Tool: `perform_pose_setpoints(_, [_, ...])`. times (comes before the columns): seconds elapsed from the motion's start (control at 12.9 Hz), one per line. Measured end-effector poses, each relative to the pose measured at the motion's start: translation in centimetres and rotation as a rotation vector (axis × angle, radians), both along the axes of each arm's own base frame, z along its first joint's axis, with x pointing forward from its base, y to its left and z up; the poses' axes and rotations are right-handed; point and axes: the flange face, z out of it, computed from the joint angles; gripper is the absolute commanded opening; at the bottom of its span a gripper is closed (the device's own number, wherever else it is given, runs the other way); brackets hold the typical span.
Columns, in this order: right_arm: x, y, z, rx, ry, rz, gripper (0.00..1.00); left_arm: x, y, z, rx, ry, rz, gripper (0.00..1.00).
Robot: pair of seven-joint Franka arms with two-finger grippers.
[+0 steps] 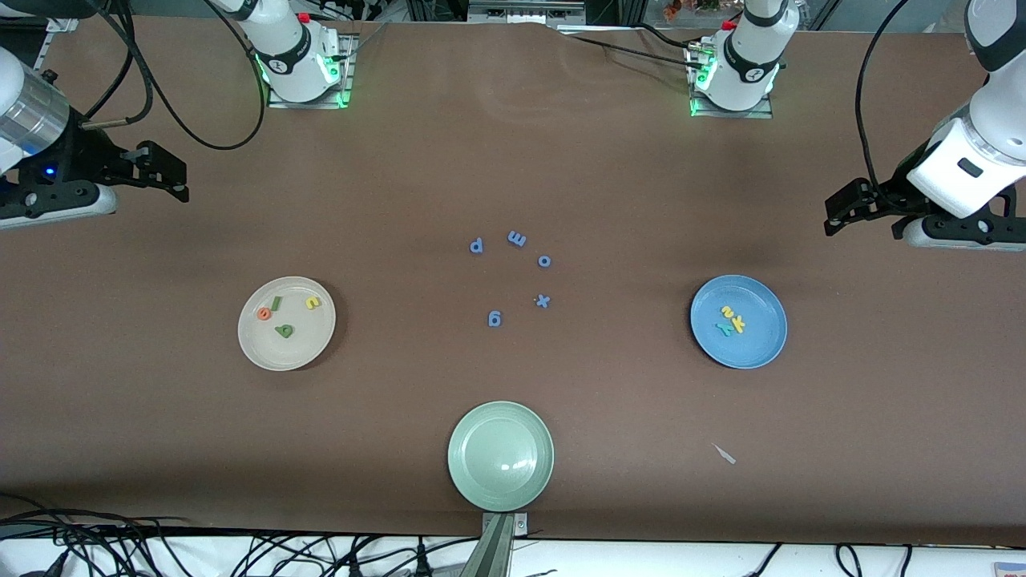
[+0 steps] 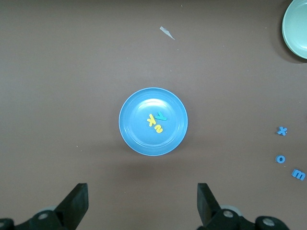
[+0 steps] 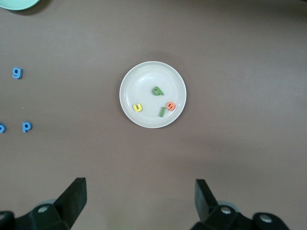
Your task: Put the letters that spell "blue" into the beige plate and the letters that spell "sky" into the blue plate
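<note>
The beige plate (image 1: 272, 353) lies toward the right arm's end and holds the dark green b (image 1: 284, 330), green l (image 1: 275, 303), yellow u (image 1: 312, 302) and orange e (image 1: 264, 314). Toward the left arm's end, the blue plate (image 1: 753, 349) holds the yellow s (image 1: 729, 312), yellow k (image 1: 737, 324) and teal y (image 1: 725, 328). My right gripper (image 1: 183, 181) hangs open and empty above the table edge near the beige plate (image 3: 144, 76). My left gripper (image 1: 834, 215) is likewise open and empty, high by the blue plate (image 2: 139, 139).
Blue letters p (image 1: 476, 245), m (image 1: 517, 238), o (image 1: 544, 260), x (image 1: 543, 300) and g (image 1: 494, 319) lie loose mid-table. An empty pale green plate (image 1: 500, 455) sits nearest the front camera. A small pale scrap (image 1: 725, 454) lies nearer the camera than the blue plate.
</note>
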Motion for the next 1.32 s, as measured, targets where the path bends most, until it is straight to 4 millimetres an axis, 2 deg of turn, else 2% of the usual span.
perform_pose_setpoints(0.39, [0.49, 0.12, 0.57, 0.001, -0.016, 0.001, 1.0, 0.0, 0.0, 0.0, 0.0, 0.0, 0.0, 1.0])
perform_pose_setpoints(1.32, [0.9, -0.61, -0.06, -0.002, -0.005, -0.015, 1.0, 0.0, 0.01, 0.0, 0.0, 0.0, 0.0, 1.0])
